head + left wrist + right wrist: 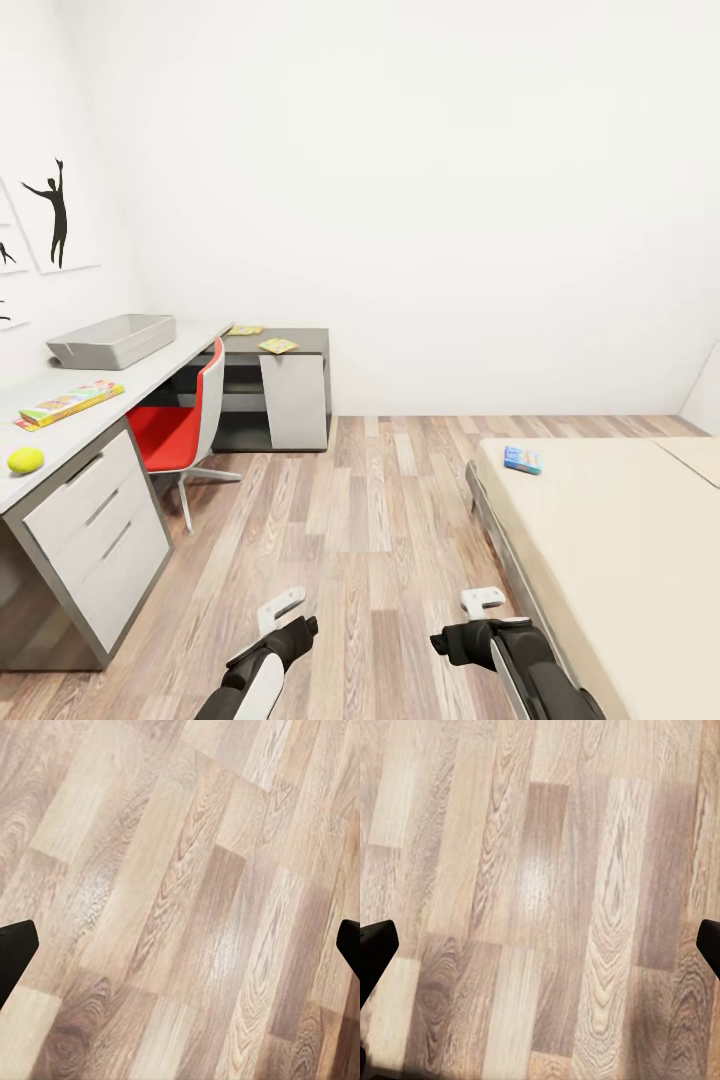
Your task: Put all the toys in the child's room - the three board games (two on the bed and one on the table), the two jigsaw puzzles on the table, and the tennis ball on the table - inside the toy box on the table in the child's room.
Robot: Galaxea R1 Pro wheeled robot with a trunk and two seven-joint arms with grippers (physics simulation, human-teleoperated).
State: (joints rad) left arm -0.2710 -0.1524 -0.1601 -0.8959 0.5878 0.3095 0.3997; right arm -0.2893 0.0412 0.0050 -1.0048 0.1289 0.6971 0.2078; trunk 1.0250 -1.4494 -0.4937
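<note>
The light-grey toy box (110, 340) stands far back on the pale table (150, 372) at the left. Nearer on that top lie a yellow-green-red board game (70, 402) and the tennis ball (25, 460). Two jigsaw puzzles (245, 330) (278, 345) rest on the table's lower dark section. A small blue board game (523, 459) lies on the bed (620, 560) at the right. My left gripper (283, 608) (180, 952) and right gripper (483, 600) (540, 952) hang low over the wood floor, both open and empty, far from every toy.
A red swivel chair (185, 425) is tucked at the table between the white drawers (100, 530) and the dark section. A wide strip of wood floor (380, 520) runs between table and bed. Black silhouette pictures (58, 212) hang on the left wall.
</note>
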